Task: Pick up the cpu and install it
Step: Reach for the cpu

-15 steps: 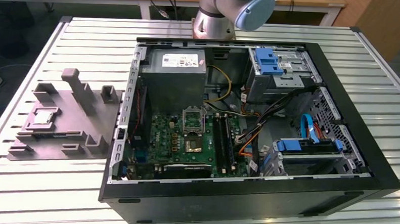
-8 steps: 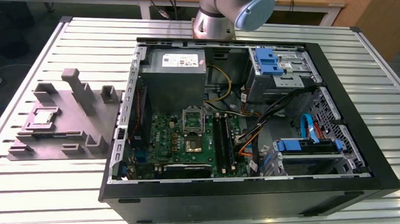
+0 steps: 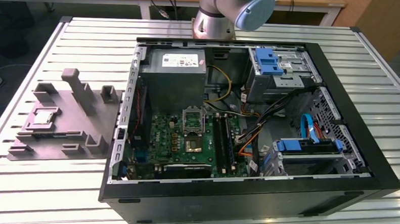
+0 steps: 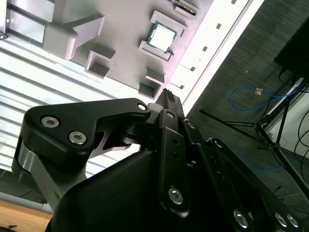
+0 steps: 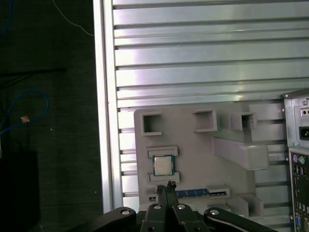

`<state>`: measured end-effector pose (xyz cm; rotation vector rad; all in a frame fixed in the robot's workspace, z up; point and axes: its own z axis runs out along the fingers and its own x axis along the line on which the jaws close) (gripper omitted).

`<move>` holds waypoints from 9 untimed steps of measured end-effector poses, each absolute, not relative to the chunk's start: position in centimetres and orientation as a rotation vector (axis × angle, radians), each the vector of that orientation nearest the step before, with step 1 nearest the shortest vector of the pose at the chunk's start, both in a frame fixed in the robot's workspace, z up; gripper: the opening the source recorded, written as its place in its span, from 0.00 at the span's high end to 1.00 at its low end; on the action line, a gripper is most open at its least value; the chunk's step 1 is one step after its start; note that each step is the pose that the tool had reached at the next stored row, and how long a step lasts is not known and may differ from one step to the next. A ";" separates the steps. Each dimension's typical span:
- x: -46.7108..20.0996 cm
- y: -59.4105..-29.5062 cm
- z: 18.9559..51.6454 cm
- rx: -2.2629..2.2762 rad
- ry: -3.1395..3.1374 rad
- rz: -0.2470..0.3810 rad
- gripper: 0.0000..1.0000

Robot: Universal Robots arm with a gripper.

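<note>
One cpu (image 5: pixel 163 165) is seen seated in the grey holder (image 5: pixel 193 154), ahead of the pincer (image 5: pixel 167 185) and untouched; its tips are pressed together, empty. Unless spread before descent, the cpu could be struck and scratched.

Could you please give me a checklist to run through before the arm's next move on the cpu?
1. The cpu lies flat in the grey tray: ok.
2. The gripper is empty: ok.
3. Jaws open for a grasp: not ok, they stand shut.
4. The gripper is apart from the cpu: ok.
5. The computer case is open: ok.
6. The socket is ready for the cpu: ok.
</note>
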<state>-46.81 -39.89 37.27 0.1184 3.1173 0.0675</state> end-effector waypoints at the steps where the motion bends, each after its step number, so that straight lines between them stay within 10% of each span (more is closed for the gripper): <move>1: -46.8 -39.9 37.3 0.118 3.117 0.068 0.89; 9: -46.6 -39.9 37.3 0.118 3.117 0.068 0.89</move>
